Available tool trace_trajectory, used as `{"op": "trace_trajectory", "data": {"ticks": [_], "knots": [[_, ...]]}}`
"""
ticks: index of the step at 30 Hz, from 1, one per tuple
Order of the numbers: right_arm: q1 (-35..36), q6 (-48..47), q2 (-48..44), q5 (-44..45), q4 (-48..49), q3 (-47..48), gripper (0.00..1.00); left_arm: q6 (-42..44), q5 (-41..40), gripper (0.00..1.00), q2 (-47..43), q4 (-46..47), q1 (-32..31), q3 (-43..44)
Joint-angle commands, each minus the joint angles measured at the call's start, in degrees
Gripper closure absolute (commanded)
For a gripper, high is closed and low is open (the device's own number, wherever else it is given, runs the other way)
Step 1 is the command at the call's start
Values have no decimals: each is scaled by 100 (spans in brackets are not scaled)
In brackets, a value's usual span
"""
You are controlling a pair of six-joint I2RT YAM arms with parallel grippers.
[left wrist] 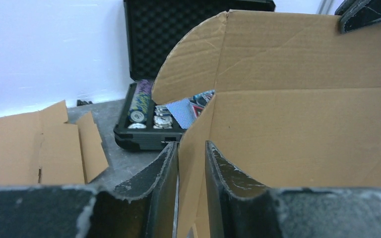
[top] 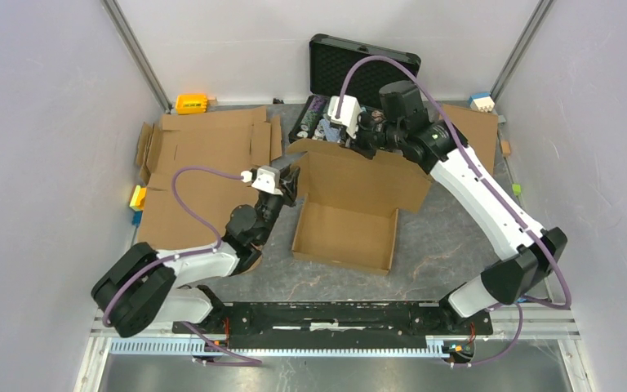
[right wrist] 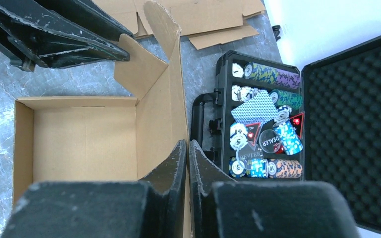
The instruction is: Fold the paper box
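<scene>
black case [top: 331, 65] partly hidden, paper box [left wrist: 302, 124] cropped

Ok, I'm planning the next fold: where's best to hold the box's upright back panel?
Take the back panel by its free top edge, from above, pinching both faces. It's a thin sheet standing upright, and the open case crowds its far side lower down.

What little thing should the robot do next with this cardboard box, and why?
Probably fold the side flap inward with the left fingers: they stand loosely around it, while the right fingers pinch the tall back wall of the box upright.
</scene>
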Motion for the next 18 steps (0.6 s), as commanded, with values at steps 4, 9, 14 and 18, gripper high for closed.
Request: {"op": "trace_trajectory", "data": {"ticks": [4,9,14,18], "knots": [[142,-12,-711,198,575,-748,95,-487,423,65,-757,-1397,-57,-129],[258,84,-930,166,724,-1035,98,-618,849,67,-1078,-2240,-58,31],[335,112,-1011,216,807,-1148,98,-563,536,45,-1104,-2668,-22,226],[342,117,-950,266,782,-1122,99,-1400,1936,17,-1088,-3075,838,423]]}}
